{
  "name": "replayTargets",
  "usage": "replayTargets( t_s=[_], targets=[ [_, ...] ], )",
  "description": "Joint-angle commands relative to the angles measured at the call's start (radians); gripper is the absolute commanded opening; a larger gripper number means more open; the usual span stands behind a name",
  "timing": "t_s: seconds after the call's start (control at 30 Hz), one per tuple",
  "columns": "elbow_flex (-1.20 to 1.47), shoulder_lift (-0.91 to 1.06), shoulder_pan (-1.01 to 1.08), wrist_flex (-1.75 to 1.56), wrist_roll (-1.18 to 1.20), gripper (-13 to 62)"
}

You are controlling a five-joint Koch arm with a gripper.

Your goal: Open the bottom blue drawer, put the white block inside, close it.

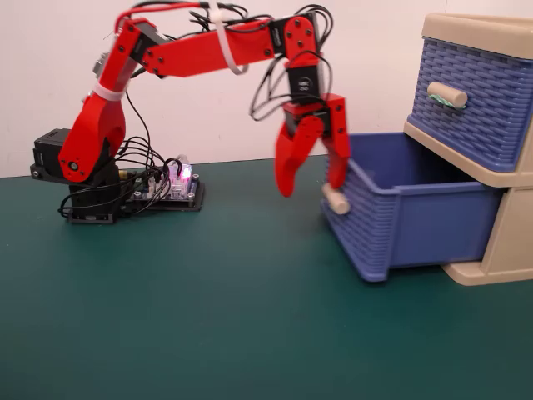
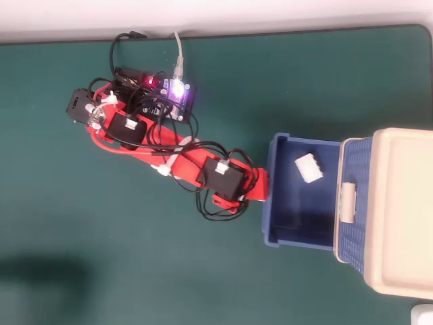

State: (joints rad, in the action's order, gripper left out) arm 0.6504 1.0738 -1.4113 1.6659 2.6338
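Observation:
The bottom blue drawer (image 1: pixel 416 221) is pulled out of the beige cabinet (image 1: pixel 504 242). Its plain beige handle (image 1: pixel 336 200) faces the arm. In the overhead view the white block (image 2: pixel 309 167) lies inside the drawer (image 2: pixel 301 240), near its upper right corner. My red gripper (image 1: pixel 311 187) hangs open and empty at the drawer's front. One finger is over the front rim, just above the handle, and the other is outside the drawer. From above, the gripper (image 2: pixel 262 188) sits against the drawer's front wall. The block is hidden in the fixed view.
The top blue drawer (image 1: pixel 475 100) is shut, and its handle (image 1: pixel 447 94) has a green mark. A controller board with lit LEDs (image 1: pixel 171 187) and loose cables sit by the arm base (image 1: pixel 79 171). The green mat (image 1: pixel 208 317) covers the table.

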Motion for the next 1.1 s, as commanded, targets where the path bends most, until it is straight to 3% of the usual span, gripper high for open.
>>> replayTargets(
  t_s=[0.0, 0.3, 0.53, 0.87, 1.07],
  targets=[
    [-0.097, -0.018, -0.043, -0.117, 0.023, 34.2],
    [-0.468, -0.337, -0.098, -0.419, 0.032, 34.3],
    [-0.554, -0.402, -0.094, -0.529, 0.032, 34.6],
    [-0.537, 0.089, 0.206, 0.275, -0.011, 34.2],
    [-0.321, 0.302, 0.583, 0.328, -0.337, 34.1]
  ],
)
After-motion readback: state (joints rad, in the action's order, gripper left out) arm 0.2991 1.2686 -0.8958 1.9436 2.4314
